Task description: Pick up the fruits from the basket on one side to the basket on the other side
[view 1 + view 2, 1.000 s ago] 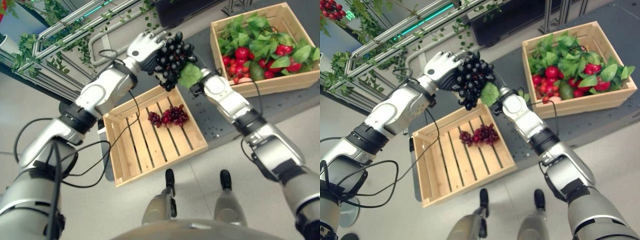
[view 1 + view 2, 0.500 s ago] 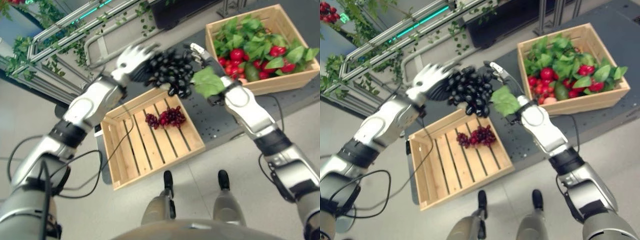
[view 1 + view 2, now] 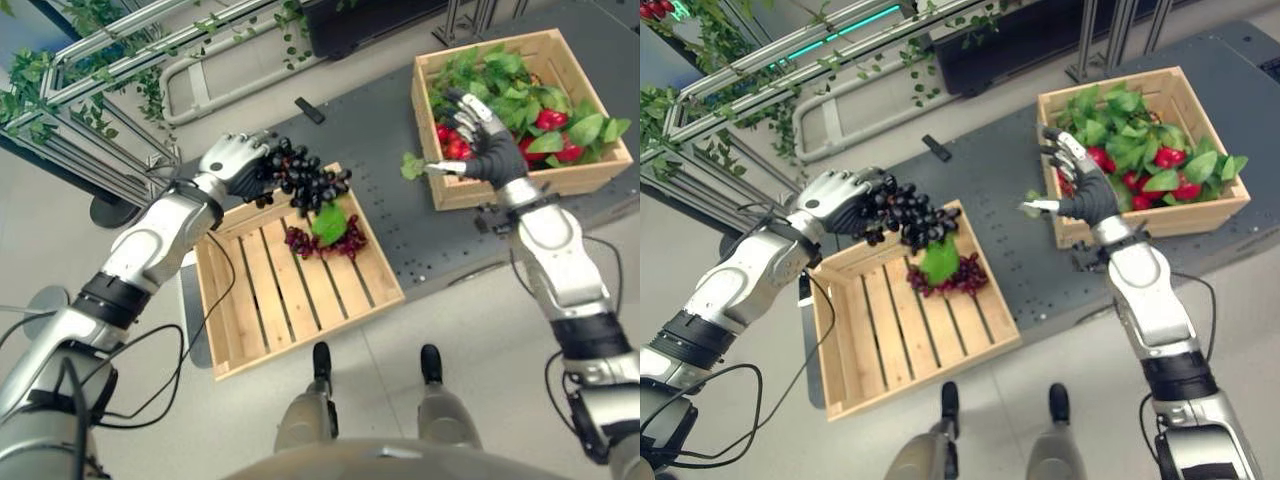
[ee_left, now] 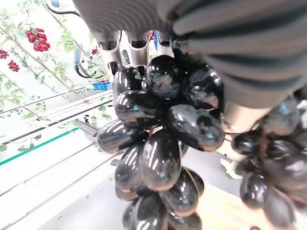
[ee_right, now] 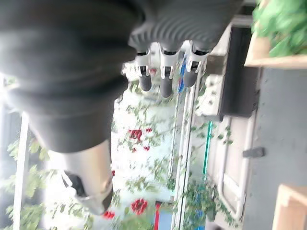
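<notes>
Fingers of the left hand are curled round the top of a bunch of black grapes, so it's got a proper grip on it. You can see the same thing up close from the left wrist view, where the glossy grapes hang right under the hand. That arm reaches out from the lower left with the elbow bent, and the bunch dangles over the far edge of the slatted wooden crate. A green leaf hangs off the bottom of the bunch, just above a cluster of red grapes already lying in that crate.

Right hand is up in the air holding nothing, fingers spread and straight, thumb sticking out toward the left hand. Its forearm comes up from the lower right, and the hand sits over the near left corner of the second wooden crate, which is packed with green leaves and red fruits.

Both crates sit on a dark grey platform, well apart from each other.
</notes>
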